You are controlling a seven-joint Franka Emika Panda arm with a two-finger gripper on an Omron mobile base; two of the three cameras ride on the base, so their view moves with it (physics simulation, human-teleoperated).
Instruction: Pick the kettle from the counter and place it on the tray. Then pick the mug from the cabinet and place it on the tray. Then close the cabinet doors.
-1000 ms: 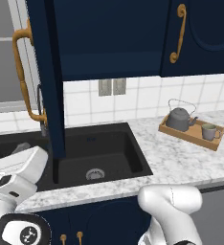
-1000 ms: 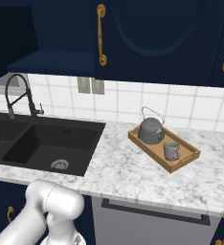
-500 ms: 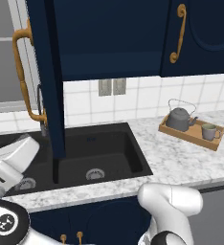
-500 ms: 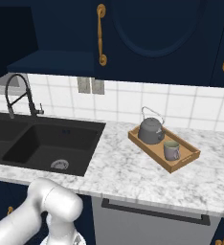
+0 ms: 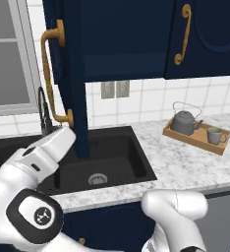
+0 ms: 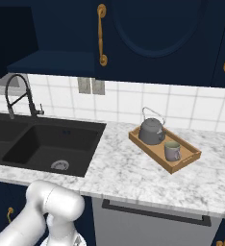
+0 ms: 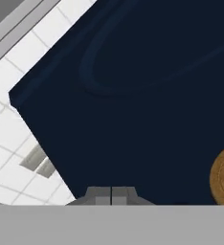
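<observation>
The kettle (image 6: 151, 131) and mug (image 6: 171, 151) sit on the tray (image 6: 182, 163) on the tabletop (image 6: 133, 173). The gripper (image 7: 111, 195), fingers together, faces the open left cabinet door (image 5: 70, 74); an off-centre push could slip off its panel and leave it ajar.

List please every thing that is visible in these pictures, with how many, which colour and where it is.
kettle: 1, dark grey, on the tray, at its far end
mug: 1, grey-beige, on the tray beside the kettle
tray: 1, light-brown wood, on the counter right of the sink
counter: 1, white-and-grey marble
sink: 1, black, double, set into the counter
faucet: 1, black, behind the sink
cabinet doors: navy with brass handles; left one open, right one closed
wall outlets: 2, grey, on the white tiles
gripper: 1, dark tips, shut, close to the open door's panel
</observation>
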